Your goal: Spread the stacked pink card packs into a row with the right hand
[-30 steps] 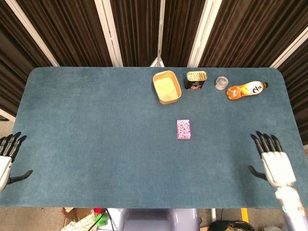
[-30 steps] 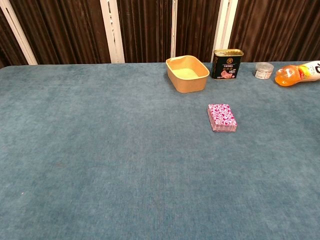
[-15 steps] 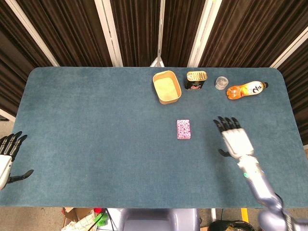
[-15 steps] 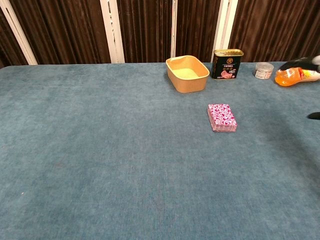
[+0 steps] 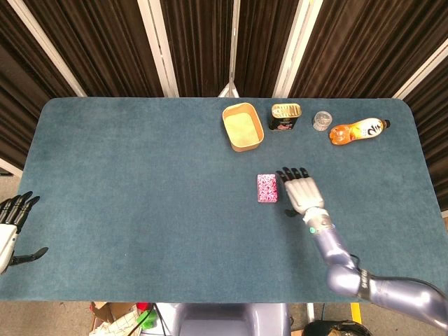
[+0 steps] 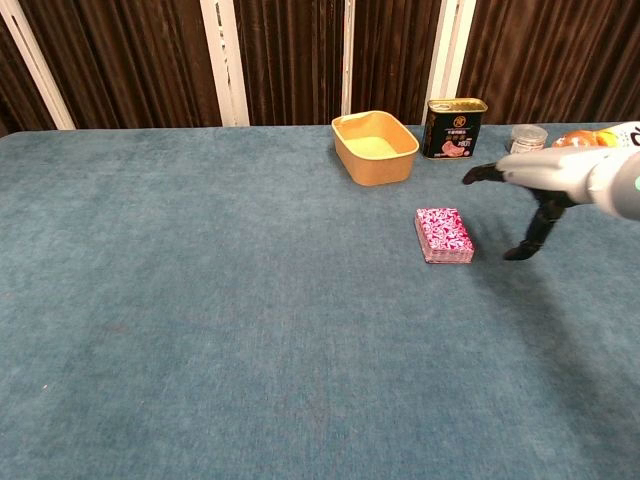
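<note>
Even, bright overhead light, soft faint shadows, sharp focus, no glare.

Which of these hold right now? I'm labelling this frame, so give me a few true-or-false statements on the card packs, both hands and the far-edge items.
1. The right robot hand grips the pink card packs. False: it is open beside them, apart.
2. The packs lie in one stack. True.
3. The left robot hand is at the table's left edge, holding nothing. True.
4. The orange bottle stands upright. False: it lies on its side.
5. The tin can sits inside the tan bowl. False: it stands beside it.
</note>
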{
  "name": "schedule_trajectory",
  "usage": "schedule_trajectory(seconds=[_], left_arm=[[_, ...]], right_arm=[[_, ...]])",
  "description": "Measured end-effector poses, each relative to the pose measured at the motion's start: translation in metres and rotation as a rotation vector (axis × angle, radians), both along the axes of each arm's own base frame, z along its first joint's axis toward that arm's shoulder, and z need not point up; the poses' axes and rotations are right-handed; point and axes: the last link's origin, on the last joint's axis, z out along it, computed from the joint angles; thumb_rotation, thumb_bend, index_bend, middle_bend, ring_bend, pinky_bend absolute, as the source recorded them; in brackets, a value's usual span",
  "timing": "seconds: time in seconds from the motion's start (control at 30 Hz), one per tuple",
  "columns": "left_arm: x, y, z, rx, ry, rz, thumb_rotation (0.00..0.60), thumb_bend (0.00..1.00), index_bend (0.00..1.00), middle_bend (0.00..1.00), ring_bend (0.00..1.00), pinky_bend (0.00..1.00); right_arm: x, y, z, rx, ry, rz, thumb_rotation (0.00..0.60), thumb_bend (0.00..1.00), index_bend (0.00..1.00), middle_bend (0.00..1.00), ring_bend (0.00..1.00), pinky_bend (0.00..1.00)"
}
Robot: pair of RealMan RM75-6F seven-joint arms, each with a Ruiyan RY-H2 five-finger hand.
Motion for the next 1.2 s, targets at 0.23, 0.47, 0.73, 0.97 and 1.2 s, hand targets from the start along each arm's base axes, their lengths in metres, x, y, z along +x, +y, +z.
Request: schedule_trajectory(seconds=[0.23,0.47,0.73,0.97,1.2], left_arm=[[0.0,0.001,-0.001,-0.014,-0.008,0.01,0.6,0.0,0.0,0.0,0.0,0.0],[0.001,0.002,-0.001,-0.025,-0.015,0.018,0.6,0.0,0.0,0.0,0.0,0.0],[0.001,0.002,-0.001,-0.032,-0.023,0.021,0.6,0.0,0.0,0.0,0.0,0.0],[0.001,0.001,-0.001,-0.035,-0.026,0.023,0.6,0.0,0.0,0.0,0.0,0.0],[0.0,0.001,0.0,-0.035,-0.028,0.026,0.6,0.0,0.0,0.0,0.0,0.0]], right_arm=[[0.012,-0.011,-0.015,0.021,0.002,-0.017,0.6,0.25,0.0,0.0,0.0,0.0],[0.019,-0.019,-0.024,0.03,0.005,-0.039,0.6,0.25,0.0,0.02,0.0,0.0],[0.022,-0.023,-0.035,0.04,0.016,-0.053,0.6,0.25,0.0,0.05,0.0,0.0],[0.025,-0.028,-0.041,0.034,0.017,-0.06,0.6,0.25,0.01,0.09,0.0,0.0],[0.025,-0.03,-0.046,0.03,0.026,-0.068,0.6,0.25,0.08,0.19,0.0,0.0]])
